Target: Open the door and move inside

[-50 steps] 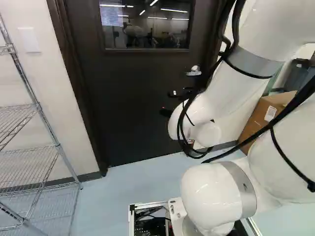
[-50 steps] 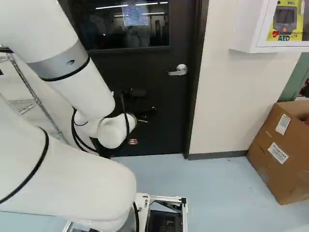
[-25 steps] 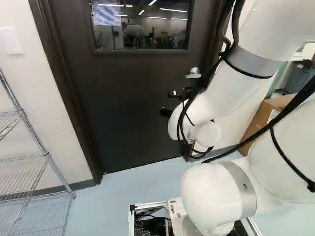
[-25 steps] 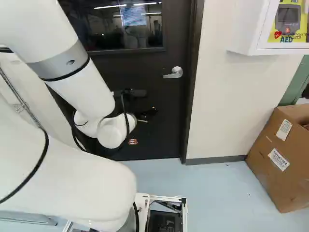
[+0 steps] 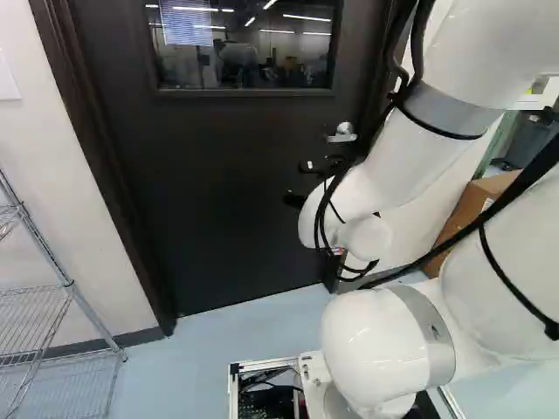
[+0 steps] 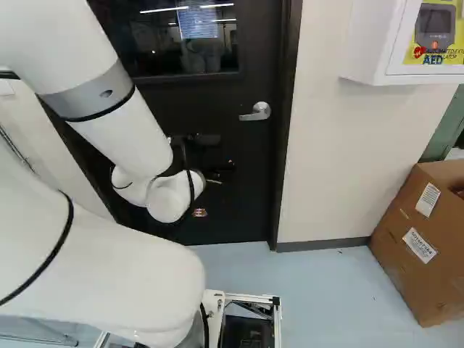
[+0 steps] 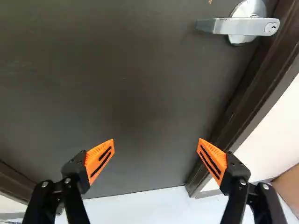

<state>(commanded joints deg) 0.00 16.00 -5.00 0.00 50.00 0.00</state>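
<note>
From here, the handle (image 7: pixel 238 26) is on the door (image 7: pixel 117 93), ahead of the gripper (image 7: pixel 156 150), beside the frame (image 7: pixel 257 91). The gripper is spread wide, empty. Judged procedure: align with the handle before contact; bear down on its free end, clear of the frame; hold it turned while testing the door. The cabinet (image 6: pixel 366 36) contains a device (image 6: pixel 435 29); the box's (image 6: pixel 435 283) contents cannot be identified.
</note>
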